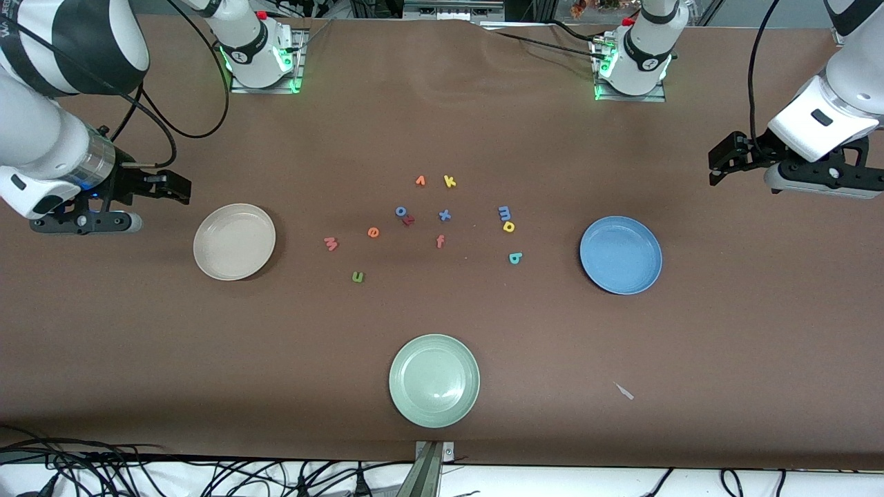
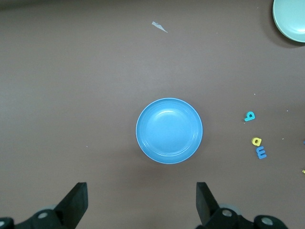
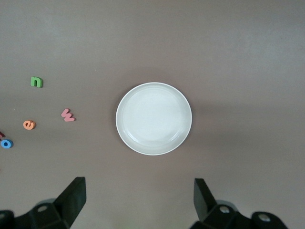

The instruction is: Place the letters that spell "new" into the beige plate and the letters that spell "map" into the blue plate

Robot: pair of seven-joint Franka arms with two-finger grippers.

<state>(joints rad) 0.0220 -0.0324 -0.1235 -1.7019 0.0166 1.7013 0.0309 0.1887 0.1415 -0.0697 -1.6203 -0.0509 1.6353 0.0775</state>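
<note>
The beige plate lies empty toward the right arm's end, the blue plate empty toward the left arm's end. Between them on the table lie the pink w, orange e and green n. Closer to the blue plate are the blue m, yellow a and teal p. My right gripper hangs open beside the beige plate, my left gripper open beside the blue plate; both hold nothing.
A pale green plate sits near the front edge. Other letters lie mid-table: yellow k, an orange one, blue o, a red one, blue x, orange f. A pale scrap lies nearer the camera than the blue plate.
</note>
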